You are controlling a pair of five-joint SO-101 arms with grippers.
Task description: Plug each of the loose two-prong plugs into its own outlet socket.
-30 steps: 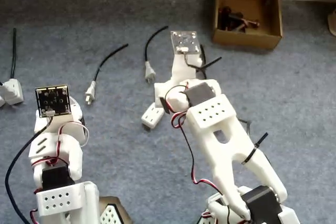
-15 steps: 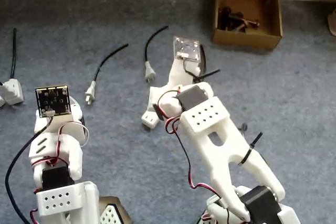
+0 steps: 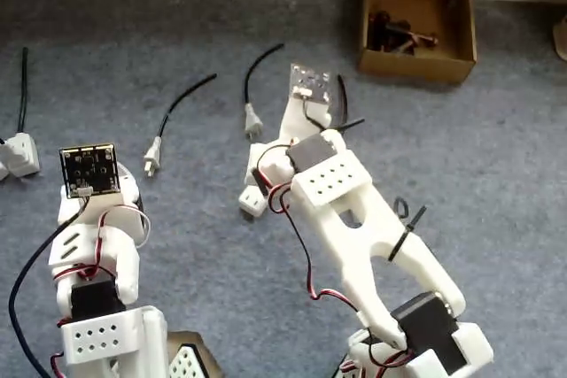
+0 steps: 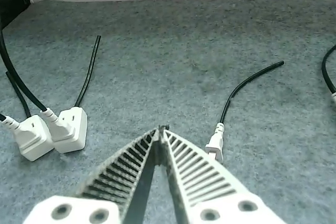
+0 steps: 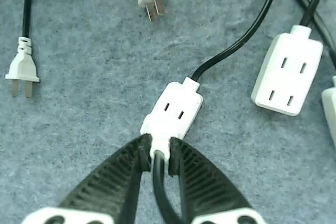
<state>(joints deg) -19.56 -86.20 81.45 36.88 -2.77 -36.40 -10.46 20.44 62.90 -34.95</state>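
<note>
Now | my right claw pinches a plug, not yet seated in the socket just ahead | left claw together, empty | next: push, check.

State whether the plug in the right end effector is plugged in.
Not plugged in yet: the right end effector clamps a white plug above the outlet socket, no prongs showing.

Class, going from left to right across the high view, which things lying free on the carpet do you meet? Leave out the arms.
outlet block → white plug → second plug → cardboard box
</note>
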